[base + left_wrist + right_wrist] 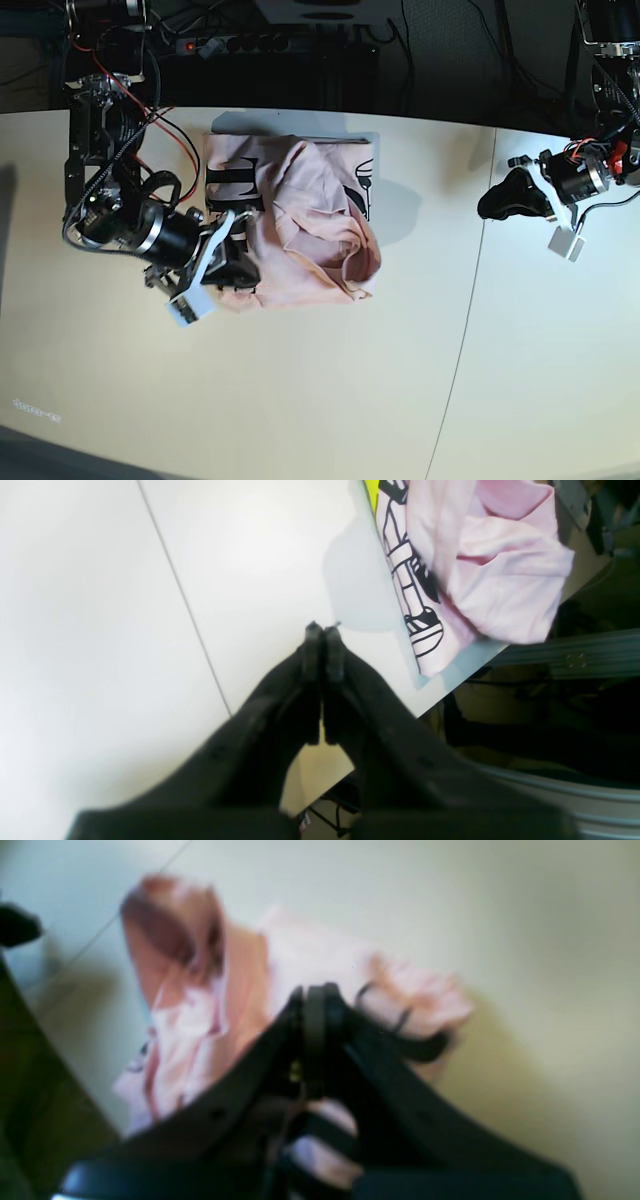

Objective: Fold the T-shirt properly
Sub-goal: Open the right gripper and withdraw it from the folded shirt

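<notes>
The pale pink T-shirt [300,215] lies crumpled in a rough heap at the back middle of the table, with black lettering showing at its left and right edges. My right gripper [243,268] is at the heap's front left corner, high over the cloth. In the blurred right wrist view the gripper [315,992] looks shut, with the T-shirt [200,1005] behind it and no cloth seen between the fingers. My left gripper [490,207] is shut and empty, well to the right of the shirt. In the left wrist view the gripper [322,630] hovers over bare table, with the T-shirt [495,565] beyond it.
A thin seam [468,300] runs front to back across the table [330,390]. A power strip and cables [270,45] lie behind the back edge. The table's edge [450,692] is close to my left gripper. A yellow scrap [371,491] shows beside the shirt.
</notes>
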Tool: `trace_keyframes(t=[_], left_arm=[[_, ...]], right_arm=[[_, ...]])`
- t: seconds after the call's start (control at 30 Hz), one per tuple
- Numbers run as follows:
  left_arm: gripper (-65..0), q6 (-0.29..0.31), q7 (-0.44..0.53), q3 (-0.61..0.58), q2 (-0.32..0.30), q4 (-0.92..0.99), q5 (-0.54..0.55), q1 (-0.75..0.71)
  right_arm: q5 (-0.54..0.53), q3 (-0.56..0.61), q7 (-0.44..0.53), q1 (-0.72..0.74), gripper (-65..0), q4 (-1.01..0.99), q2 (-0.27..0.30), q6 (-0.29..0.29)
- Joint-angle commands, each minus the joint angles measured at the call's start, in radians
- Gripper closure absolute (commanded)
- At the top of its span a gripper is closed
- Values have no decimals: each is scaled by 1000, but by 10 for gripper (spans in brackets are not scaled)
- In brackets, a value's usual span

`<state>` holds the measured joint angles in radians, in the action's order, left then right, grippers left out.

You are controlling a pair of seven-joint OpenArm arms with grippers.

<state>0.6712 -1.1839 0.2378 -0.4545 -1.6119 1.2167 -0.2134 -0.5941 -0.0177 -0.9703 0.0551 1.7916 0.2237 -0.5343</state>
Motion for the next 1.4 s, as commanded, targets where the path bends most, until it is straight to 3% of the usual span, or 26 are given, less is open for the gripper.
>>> trace_keyframes(t=[0.0,0.2,0.5,0.7,0.87,1.07,1.17,1.37], left_arm=[[0,27,10,8,-17,-18,25,9],[0,27,11,8,-17,-18,25,11],[0,27,11,8,-17,-18,24,11],[0,27,11,8,-17,-18,24,11],[0,27,8,43,-17,-18,30,11],[0,27,-57,218,-68,-19,142,-38],[0,27,-84,323,-95,-19,202,-106],[0,27,-93,497,-100,-22,223,-236]], right_arm=[[-23,11,26,0,0,18,3,-13],[-34,140,24,-57,0,18,-3,-13],[-4,349,31,-66,0,18,-109,-13],[59,356,58,-25,0,18,-141,-12],[100,260,57,44,0,18,-141,-12],[75,29,28,57,0,28,-135,-12],[39,-70,27,4,0,89,-88,-12],[27,-259,29,-224,0,285,13,-11]])
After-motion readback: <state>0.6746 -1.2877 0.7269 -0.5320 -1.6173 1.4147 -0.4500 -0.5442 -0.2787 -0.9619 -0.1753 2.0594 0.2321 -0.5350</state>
